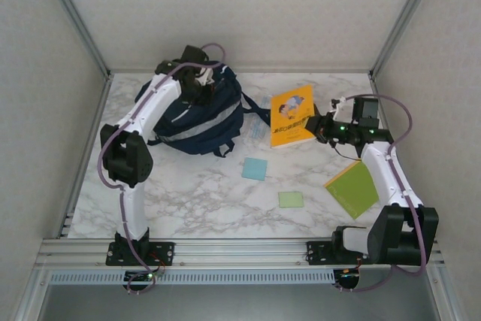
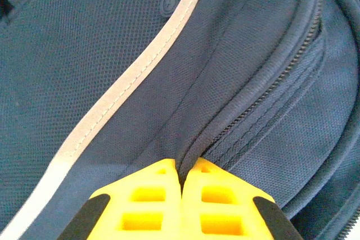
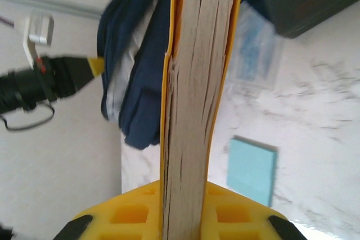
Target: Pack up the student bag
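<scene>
I am looking at the student bag (image 2: pixel 112 43), which is showing as matt navy cloth with a coarse woven grain. A smoother pale grey stripe (image 2: pixel 140 71) is running across it, stitched along both edges, beside a dark toothed zip (image 2: pixel 281 77). The left gripper (image 2: pixel 180 167) is showing smooth yellow moulded plastic with matt black patches. The yellow book (image 3: pixel 197 111) is presenting rough, uneven paper page edges between smooth covers. The table (image 1: pixel 203 193) is reading as smooth and marble-patterned.
</scene>
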Controlling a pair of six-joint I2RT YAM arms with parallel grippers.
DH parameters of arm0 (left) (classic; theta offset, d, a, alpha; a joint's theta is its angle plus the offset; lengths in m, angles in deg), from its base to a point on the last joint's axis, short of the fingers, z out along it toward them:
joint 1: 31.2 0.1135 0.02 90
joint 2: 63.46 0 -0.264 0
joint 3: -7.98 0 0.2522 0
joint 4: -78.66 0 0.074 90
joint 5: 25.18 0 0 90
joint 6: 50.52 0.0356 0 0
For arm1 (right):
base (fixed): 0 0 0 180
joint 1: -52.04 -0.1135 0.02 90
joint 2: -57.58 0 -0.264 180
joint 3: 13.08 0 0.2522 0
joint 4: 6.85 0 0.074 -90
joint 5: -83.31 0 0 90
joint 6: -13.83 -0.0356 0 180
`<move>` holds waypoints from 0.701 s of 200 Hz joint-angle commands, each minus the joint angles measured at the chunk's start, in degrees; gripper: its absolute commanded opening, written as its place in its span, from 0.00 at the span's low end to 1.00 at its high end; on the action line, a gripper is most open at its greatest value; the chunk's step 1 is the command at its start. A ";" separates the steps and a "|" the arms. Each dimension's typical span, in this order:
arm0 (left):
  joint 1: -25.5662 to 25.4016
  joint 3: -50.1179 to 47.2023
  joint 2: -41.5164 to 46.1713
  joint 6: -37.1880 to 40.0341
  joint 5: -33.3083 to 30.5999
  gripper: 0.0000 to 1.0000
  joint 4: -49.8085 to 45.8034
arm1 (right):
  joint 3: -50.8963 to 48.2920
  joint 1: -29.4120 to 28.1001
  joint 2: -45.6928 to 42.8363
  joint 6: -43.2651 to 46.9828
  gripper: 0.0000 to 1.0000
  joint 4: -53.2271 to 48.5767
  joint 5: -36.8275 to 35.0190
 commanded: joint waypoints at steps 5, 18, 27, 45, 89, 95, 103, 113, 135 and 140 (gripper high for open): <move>2.02 11.91 -1.04 -3.11 7.01 0.00 -6.24 | 4.64 -2.92 0.73 1.86 0.00 2.90 6.64; 3.00 14.50 -1.50 -4.07 9.66 0.00 -7.25 | 5.85 -4.07 1.29 1.74 0.00 3.30 7.78; 3.88 14.86 -1.42 -5.18 11.35 0.00 -6.87 | 6.59 -4.88 1.61 1.55 0.00 3.56 8.64; 5.53 14.15 -0.96 -6.97 16.11 0.00 -5.13 | 8.24 -6.55 2.18 1.44 0.00 4.07 10.46; 7.32 13.03 0.53 -11.34 26.29 0.00 -0.46 | 10.82 -13.47 8.43 -2.33 0.00 10.09 9.38; 7.31 12.94 0.68 -11.86 26.97 0.00 0.03 | 11.10 -14.79 9.93 -3.06 0.00 11.49 8.75; 7.38 12.93 0.89 -12.56 28.08 0.00 0.57 | 11.73 -16.63 12.06 -4.20 0.00 13.36 8.10; 7.34 12.91 1.12 -13.44 29.50 0.00 1.55 | 12.48 -18.80 15.45 -5.76 0.00 16.40 7.64; 7.30 12.82 1.69 -14.49 30.98 0.00 2.34 | 16.80 -22.91 23.20 -8.18 0.00 21.39 6.46; 7.36 12.73 1.89 -14.58 31.11 0.00 2.28 | 18.03 -23.64 25.19 -8.62 0.00 22.12 5.90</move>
